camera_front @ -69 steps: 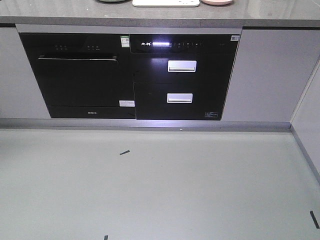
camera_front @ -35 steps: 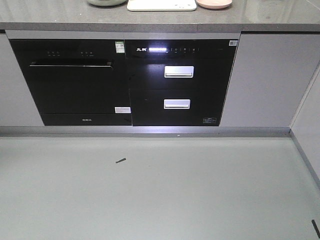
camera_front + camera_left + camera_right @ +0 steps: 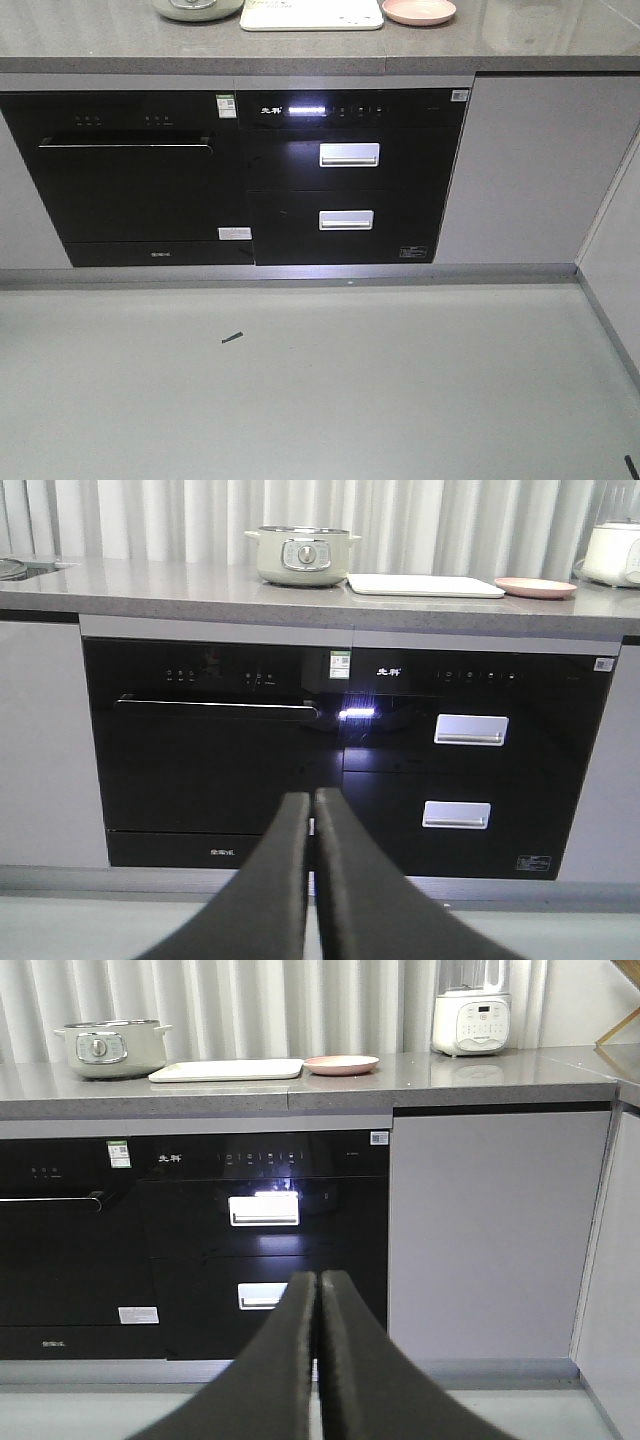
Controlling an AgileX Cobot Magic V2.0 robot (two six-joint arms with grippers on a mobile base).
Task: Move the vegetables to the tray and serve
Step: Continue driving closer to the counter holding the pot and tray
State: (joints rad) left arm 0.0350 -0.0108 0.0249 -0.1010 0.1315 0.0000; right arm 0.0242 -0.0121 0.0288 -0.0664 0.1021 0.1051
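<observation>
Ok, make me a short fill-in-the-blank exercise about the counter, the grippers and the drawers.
1. The tray lies between the pot and a plate coloured ____.
2. The left gripper and right gripper both have jaws that are ____.
3. The drawer unit below the tray shows ____ silver handles.

Missing words: pink; shut; two.

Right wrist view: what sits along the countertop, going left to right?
pale green pot → cream tray → pink plate → white appliance
</observation>
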